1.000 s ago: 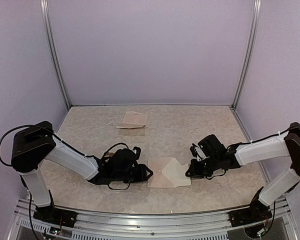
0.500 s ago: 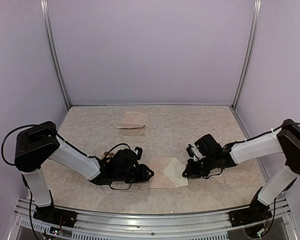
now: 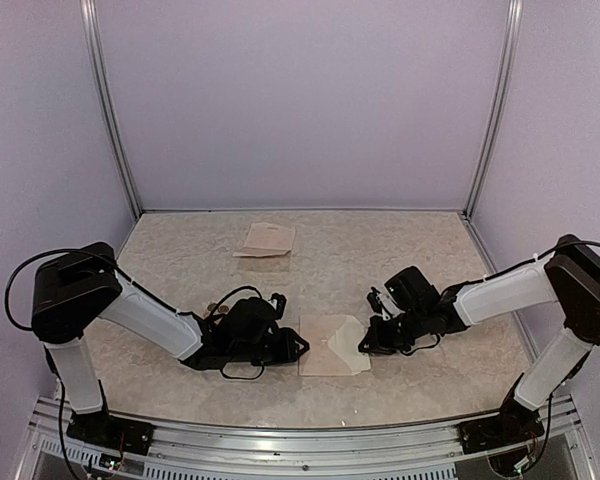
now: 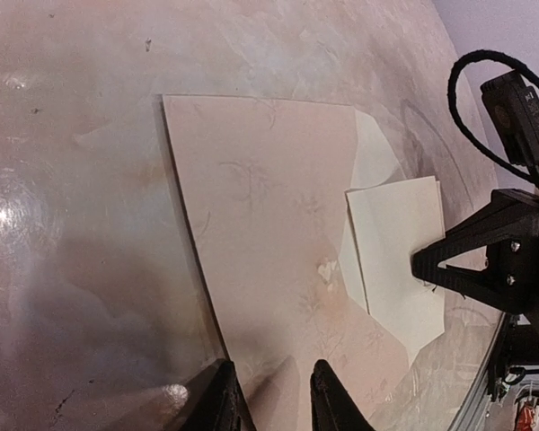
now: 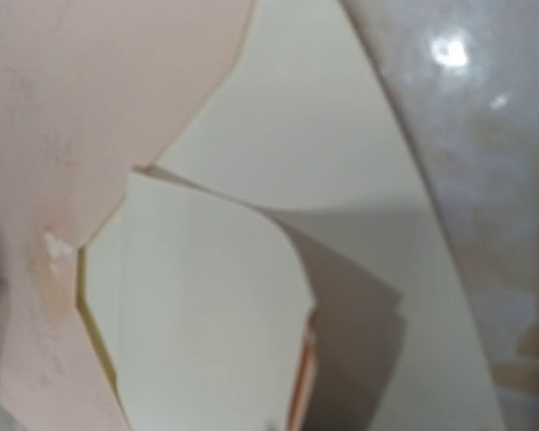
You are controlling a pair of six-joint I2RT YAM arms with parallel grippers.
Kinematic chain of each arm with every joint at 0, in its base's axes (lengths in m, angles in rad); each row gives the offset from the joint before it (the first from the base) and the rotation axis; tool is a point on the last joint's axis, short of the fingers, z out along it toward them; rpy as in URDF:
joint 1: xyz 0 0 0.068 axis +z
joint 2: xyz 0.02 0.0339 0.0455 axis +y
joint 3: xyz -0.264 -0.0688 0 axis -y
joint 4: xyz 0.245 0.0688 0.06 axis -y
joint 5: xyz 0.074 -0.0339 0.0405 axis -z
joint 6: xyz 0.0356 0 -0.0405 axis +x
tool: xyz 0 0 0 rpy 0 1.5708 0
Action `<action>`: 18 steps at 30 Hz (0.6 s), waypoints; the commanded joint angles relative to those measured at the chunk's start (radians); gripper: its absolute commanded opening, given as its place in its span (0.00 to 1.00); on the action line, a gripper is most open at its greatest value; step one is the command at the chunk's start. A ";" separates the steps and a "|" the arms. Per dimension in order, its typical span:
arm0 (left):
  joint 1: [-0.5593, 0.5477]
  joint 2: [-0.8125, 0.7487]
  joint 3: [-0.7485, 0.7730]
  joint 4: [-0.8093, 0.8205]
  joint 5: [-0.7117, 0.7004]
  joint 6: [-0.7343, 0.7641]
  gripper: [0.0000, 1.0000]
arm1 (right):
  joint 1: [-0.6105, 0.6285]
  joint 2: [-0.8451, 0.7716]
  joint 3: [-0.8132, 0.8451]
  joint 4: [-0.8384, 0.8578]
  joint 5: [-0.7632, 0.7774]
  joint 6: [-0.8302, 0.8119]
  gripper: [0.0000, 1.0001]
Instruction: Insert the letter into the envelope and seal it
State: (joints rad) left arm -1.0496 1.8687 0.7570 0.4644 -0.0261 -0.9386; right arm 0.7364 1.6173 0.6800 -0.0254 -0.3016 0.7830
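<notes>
The pinkish-beige envelope [image 3: 323, 352] lies flat on the marbled table [image 3: 410, 250], near the front and between the two arms. Its flap is open toward the right arm. A cream letter [image 4: 397, 260] lies over that flap end and sticks out past it; whether any of it is tucked inside cannot be told. The left gripper [image 3: 299, 347] sits low at the envelope's other end. Its fingers [image 4: 221, 395] stand slightly apart, straddling the envelope's edge. The right gripper [image 3: 364, 345] has its jaws pressed together and its tip touches the letter's outer edge; whether it pinches the paper cannot be told. A tan sheet [image 3: 267, 240] lies well apart, farther back.
</notes>
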 commanded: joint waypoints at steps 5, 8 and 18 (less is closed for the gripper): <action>0.001 0.047 0.025 -0.023 0.050 0.007 0.26 | -0.001 0.046 0.028 0.015 -0.020 -0.003 0.00; -0.001 0.050 0.030 -0.023 0.052 0.007 0.26 | 0.005 0.054 0.032 0.017 -0.019 0.000 0.00; -0.005 0.026 -0.014 -0.015 0.029 -0.012 0.09 | 0.007 -0.080 -0.014 -0.045 0.076 0.027 0.00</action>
State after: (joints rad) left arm -1.0489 1.8870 0.7731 0.4561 -0.0071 -0.9401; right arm 0.7383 1.6096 0.6933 -0.0212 -0.2855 0.7929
